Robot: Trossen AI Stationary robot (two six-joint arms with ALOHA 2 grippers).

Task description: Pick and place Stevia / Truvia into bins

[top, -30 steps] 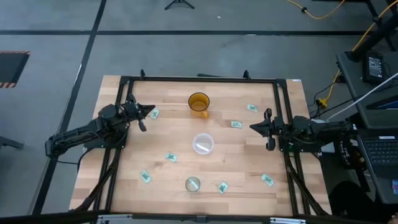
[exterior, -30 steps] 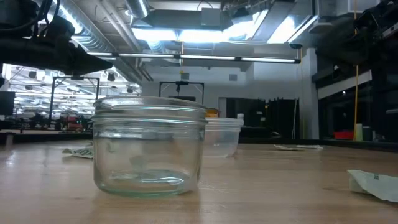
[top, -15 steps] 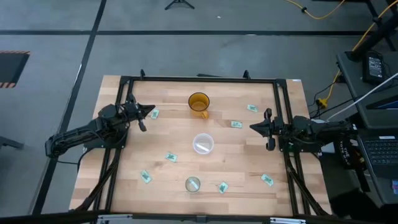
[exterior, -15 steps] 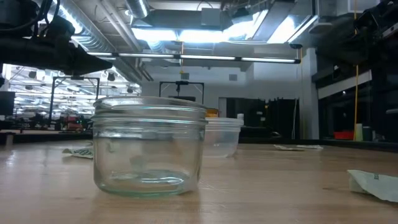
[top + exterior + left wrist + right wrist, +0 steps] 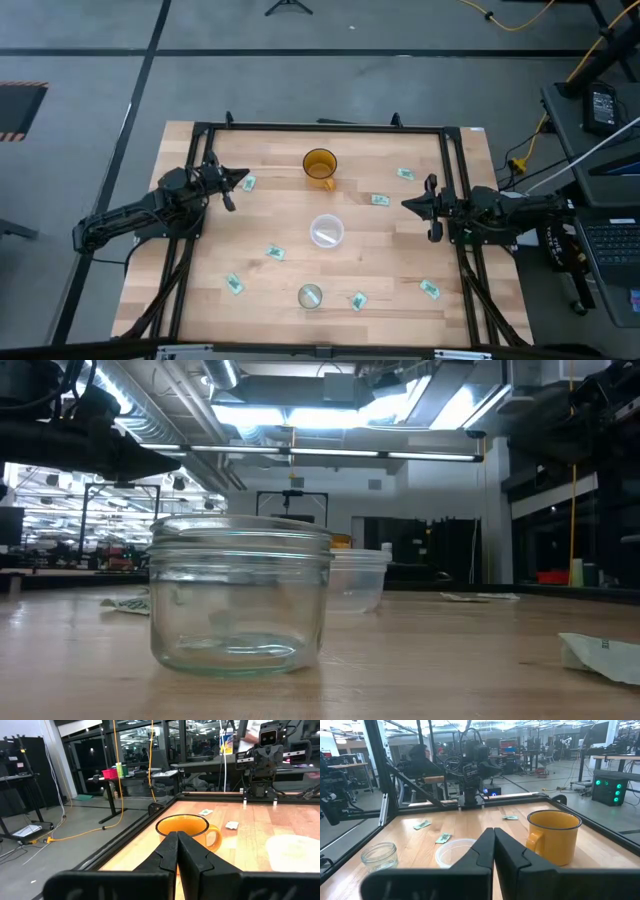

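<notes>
Your table carries everything. The left gripper sits at 9 o'clock with its fingers pressed together and nothing between them; the right gripper sits at 3 o'clock, likewise closed and empty. An orange mug stands at 12 o'clock. The wide bin sits at the centre, and the small jar stands at 6 o'clock. You have seven sachets lying flat on the wood, none in a container: one just beside the left gripper's tip, two toward 1 and 2 o'clock, one just at 8 o'clock of the wide bin, one at 7 o'clock, one beside the jar, one at 5 o'clock.
</notes>
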